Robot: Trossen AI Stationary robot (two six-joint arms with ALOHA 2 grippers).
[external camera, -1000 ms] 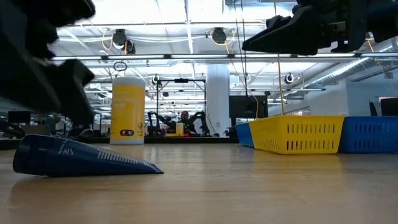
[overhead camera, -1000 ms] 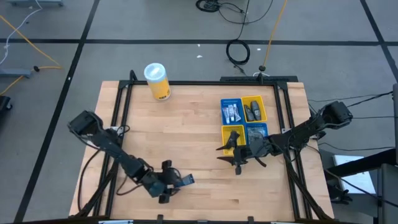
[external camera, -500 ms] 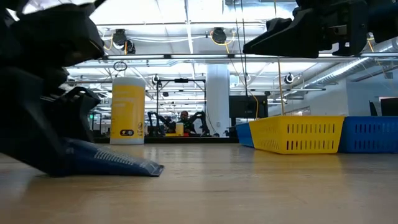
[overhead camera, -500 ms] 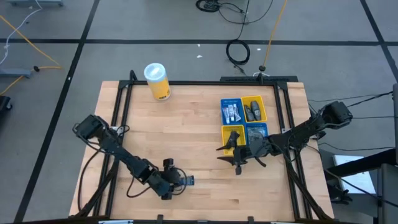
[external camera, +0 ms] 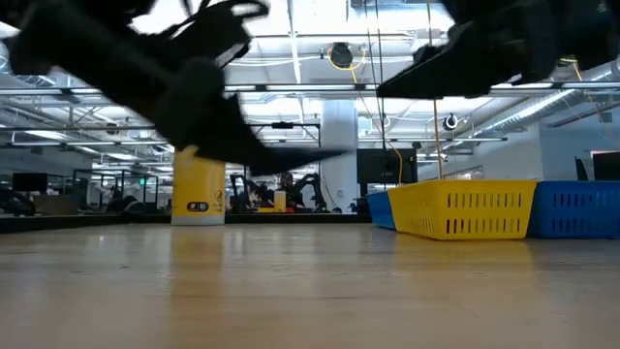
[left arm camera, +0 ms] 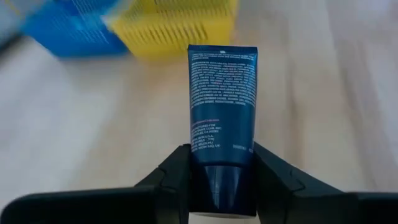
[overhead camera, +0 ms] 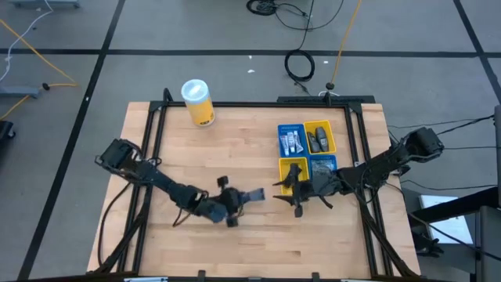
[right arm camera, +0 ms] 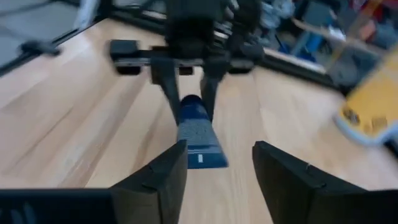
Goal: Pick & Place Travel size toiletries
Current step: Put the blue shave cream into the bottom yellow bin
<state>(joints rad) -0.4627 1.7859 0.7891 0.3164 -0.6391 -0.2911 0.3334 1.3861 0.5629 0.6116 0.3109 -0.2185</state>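
A: How many dark blue squeeze tubes (left arm camera: pixel 222 106) show?

B: One, clamped between the left gripper's (left arm camera: pixel 221 180) two fingers, above the middle of the wooden bench (overhead camera: pixel 235 149).

A: Arms?

B: Two dark arms, so two grippers; the right gripper (overhead camera: pixel 293 198) hangs with its fingers apart, just off the tray.

A: Trays?

B: One blue-and-yellow plastic tray (overhead camera: pixel 307 153) near the right edge, with four compartments. The small items inside are too small to count.

A: Canisters?

B: One tall yellow canister with a white lid (overhead camera: pixel 197 103), by the far edge.
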